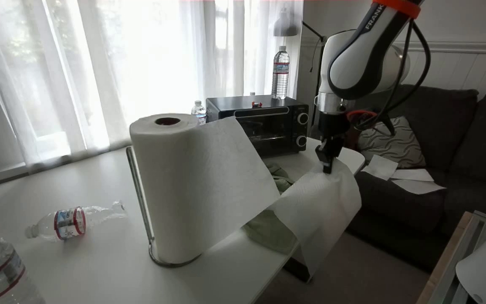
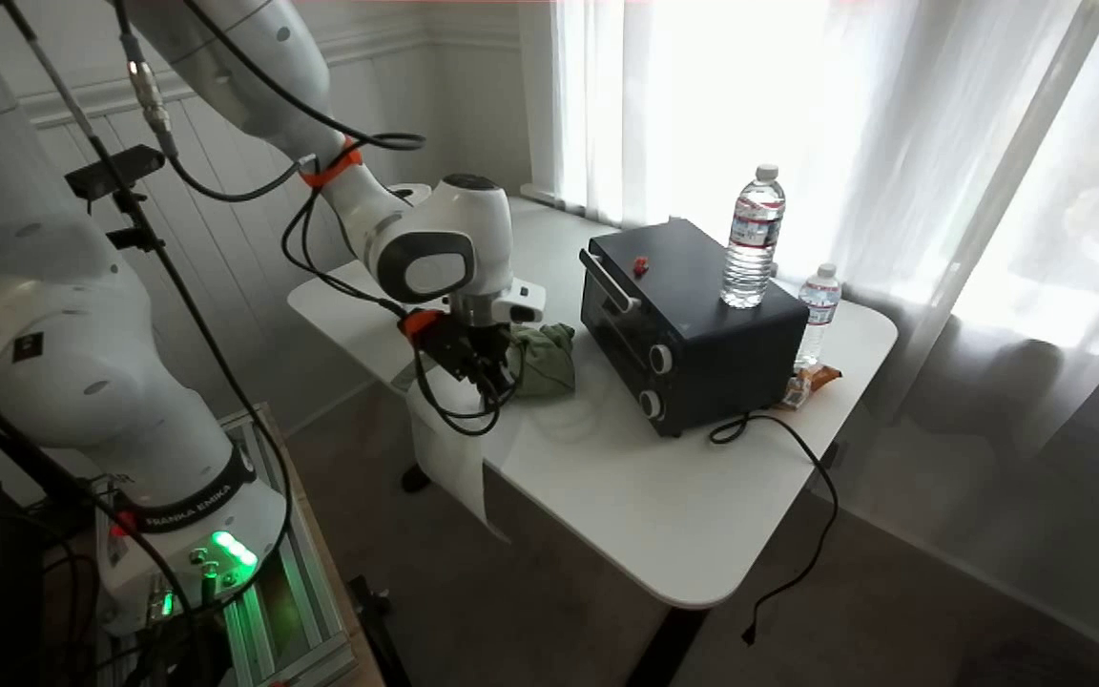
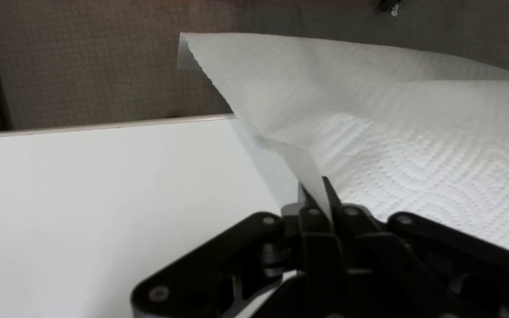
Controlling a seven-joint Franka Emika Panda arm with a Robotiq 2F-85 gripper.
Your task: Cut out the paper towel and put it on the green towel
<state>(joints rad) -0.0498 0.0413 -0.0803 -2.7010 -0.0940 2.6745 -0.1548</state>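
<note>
Upright roll [image 1: 175, 190] (long axis vertical), paper towel [image 1: 323, 207] drooping downward, pinched in the tool [image 1: 327, 169]

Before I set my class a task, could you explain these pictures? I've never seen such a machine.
This is a robot arm ending in a two-fingered pincer. Two pictures are taken from outside it; the close-up is taken from its wrist. On the white table stand a paper towel roll on a metal holder and a black toaster oven with a water bottle on top. A green towel and a plastic bottle on its side lie there too. The pincer grips a paper towel sheet, part of which hangs past the table's edge.
</note>
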